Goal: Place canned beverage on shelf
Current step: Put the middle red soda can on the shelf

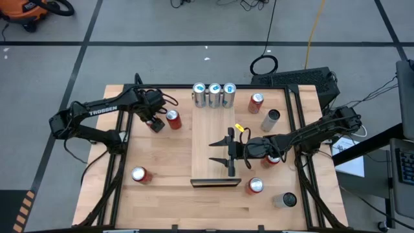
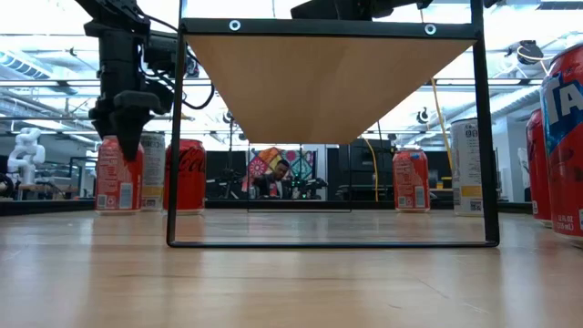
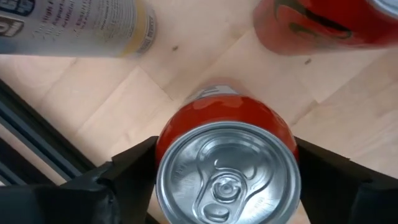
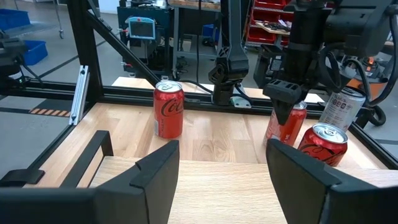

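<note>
My left gripper (image 1: 155, 122) points down over a red can (image 3: 227, 180) at the table's far left and is closing on it. The gripper hides that can in the high view. A second red can (image 1: 173, 119) and a white can (image 4: 342, 106) stand close by. The shelf (image 1: 210, 129), a pale wood panel on a black frame, runs down the table's middle. Three silver cans (image 1: 215, 94) stand on its far end. My right gripper (image 1: 218, 153) hovers open and level over the shelf's near half, pointing toward the table's left. My left gripper has the red can between its two fingers, one on each opposite side of the can's wall just below the top rim (image 3: 160, 146). The fingers come from above, pointing down. The can stands upright with its base (image 2: 118, 208) on the table.
A red can (image 1: 139, 173) stands at the near left. A red can (image 1: 256, 102) and a grey can (image 1: 270, 118) stand at the far right. Two red cans (image 1: 255, 186), (image 1: 273, 158) and a grey one (image 1: 284, 199) stand at the near right. Black frame rails (image 1: 126, 149) edge the table.
</note>
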### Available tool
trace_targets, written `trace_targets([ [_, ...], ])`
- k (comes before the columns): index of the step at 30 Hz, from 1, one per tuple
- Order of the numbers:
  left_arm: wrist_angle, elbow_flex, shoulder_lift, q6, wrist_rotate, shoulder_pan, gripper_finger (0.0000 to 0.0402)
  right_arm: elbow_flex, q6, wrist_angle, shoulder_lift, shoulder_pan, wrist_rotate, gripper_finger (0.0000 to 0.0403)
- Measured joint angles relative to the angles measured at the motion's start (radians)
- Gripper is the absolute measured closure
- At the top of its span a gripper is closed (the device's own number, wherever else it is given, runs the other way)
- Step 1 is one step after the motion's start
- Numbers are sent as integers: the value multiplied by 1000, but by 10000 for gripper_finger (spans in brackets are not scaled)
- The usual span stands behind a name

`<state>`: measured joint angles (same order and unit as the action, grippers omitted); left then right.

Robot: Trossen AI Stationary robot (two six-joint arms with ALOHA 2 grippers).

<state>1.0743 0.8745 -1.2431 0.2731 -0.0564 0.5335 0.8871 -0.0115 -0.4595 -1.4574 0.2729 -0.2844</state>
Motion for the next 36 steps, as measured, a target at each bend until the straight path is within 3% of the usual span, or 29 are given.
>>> trace_targets([
  [4, 17, 1, 1, -5, 0, 0, 117, 0, 0, 0, 0, 0, 0, 187],
  [10, 51, 20, -1, -38, 54, -4, 114, 0, 0, 0, 0, 0, 0, 187],
  [21, 247, 225, 41, -104, 143, -92, 114, 0, -14, -80, -11, -4, -2, 187],
  [30, 275, 343, 97, -114, 192, -229, 114, 1, -107, -358, -143, -19, -22, 186],
  [36, 254, 413, 110, -114, 213, -318, 114, 146, -119, -241, -226, -30, -111, 169],
])
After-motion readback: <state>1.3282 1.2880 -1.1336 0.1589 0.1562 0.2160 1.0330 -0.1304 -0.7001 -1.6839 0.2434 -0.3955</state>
